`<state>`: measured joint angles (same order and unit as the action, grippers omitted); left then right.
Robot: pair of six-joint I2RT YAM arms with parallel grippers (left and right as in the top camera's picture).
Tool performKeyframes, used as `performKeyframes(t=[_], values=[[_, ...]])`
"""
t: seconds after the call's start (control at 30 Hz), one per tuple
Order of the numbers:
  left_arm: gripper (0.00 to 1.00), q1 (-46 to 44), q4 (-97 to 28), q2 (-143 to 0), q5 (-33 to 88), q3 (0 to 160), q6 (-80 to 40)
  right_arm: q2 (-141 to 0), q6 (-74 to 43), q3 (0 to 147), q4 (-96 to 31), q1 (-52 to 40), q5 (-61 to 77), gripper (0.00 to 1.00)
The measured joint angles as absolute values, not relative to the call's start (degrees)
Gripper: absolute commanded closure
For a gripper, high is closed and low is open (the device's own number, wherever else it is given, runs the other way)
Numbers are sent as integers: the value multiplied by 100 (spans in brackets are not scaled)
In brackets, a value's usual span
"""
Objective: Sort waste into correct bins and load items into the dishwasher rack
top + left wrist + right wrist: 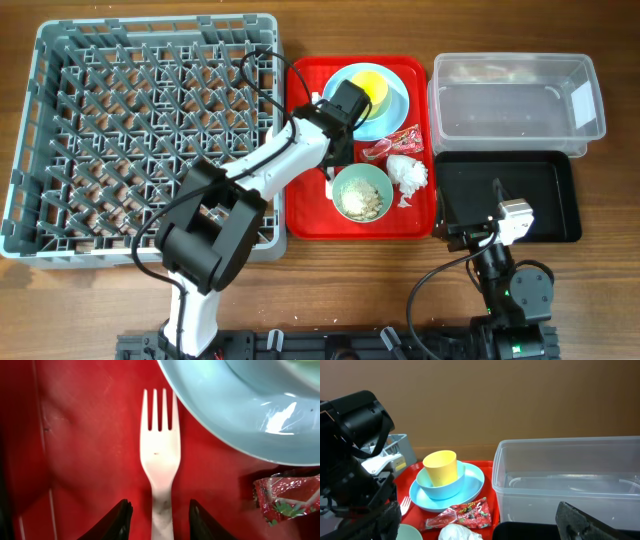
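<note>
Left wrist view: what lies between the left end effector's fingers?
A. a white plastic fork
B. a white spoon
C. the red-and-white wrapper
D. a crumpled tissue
A: the white plastic fork lies on the red tray with its handle running between the open fingers of the left end effector and its tines pointing away, beside the light blue plate.

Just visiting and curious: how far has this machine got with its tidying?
Just begun: the grey rack holds a white utensil; the clear tub and black tray hold nothing I can see. In hand: the left tool sits open astride the handle of the white fork on the red tray. Left: plate, yellow cup, bowl with food scraps, wrapper and tissue, all on that tray.
</note>
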<state>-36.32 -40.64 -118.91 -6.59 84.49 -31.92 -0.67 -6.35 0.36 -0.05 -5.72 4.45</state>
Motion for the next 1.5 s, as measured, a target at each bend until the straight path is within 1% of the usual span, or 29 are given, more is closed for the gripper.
performKeyframes(t=[0.03,0.13,0.17,0.37,0.43,0.6,0.67,0.73,0.83,0.87,0.9,0.93,1.0,1.23,1.3,1.33,1.37,1.4,1.43,1.47,1.5], values=[[68,-3660,-4062,-11957,-657,8449,-3205,-67,-635,36,-5,-572,445,0],[92,-3747,-4021,-12123,-714,8482,-3223,-67,-635,36,-5,-572,445,0],[96,-3763,-4038,-12130,-773,8488,-3225,-67,-635,36,-5,-572,445,0],[96,-3621,-4274,-12075,-1133,8595,-3223,-67,-635,36,-5,-572,445,0],[96,-3500,-4558,-11771,-1157,8567,-3221,-67,-635,36,-5,-572,445,0],[96,-3223,-5417,-9059,-1221,8646,-3114,-67,-633,36,-5,-572,445,0],[96,-2956,-5833,-8597,-1247,8691,-2945,-67,-635,36,-5,-572,445,0],[96,-2698,-6034,-8683,-1262,8613,-2740,-67,-635,36,-5,-572,445,0],[96,-2453,-5900,-9056,-1262,8200,-2495,-67,-633,36,-8,-572,445,0],[93,-2397,-5824,-9238,-1262,8051,-2440,-67,-635,36,-8,-572,445,0],[73,-2353,-5778,-9445,-1262,7942,-2405,-67,-635,36,-5,-572,445,0],[65,-2318,-5758,-9596,-1262,7902,-2388,-67,-635,36,-8,-572,445,0],[58,-2274,-5671,-9841,-1269,7898,-2318,-67,-635,36,-5,-572,445,0],[55,-2252,-5522,-10018,-1391,7891,-2228,-67,-635,36,-5,-572,445,0],[52,-2252,-5524,-10009,-1472,7891,-2211,-67,-635,36,-8,-572,445,0],[49,-2252,-5544,-9963,-1520,7896,-2209,-67,-635,36,-5,-572,445,0],[41,-2252,-5599,-9845,-1544,7920,-2209,-67,-635,36,-5,-572,445,0],[27,-2246,-5651,-9686,-1566,7972,-2213,-67,-635,36,-5,-572,445,0],[9,-2204,-5688,-9369,-1629,8093,-2244,-67,-635,36,-5,-572,445,0],[0,-2095,-5664,-8934,-1745,8243,-2340,-67,-635,36,-5,-572,445,0],[0,-1970,-5651,-8654,-1841,8320,-2403,-67,-635,36,-5,-572,445,0]])
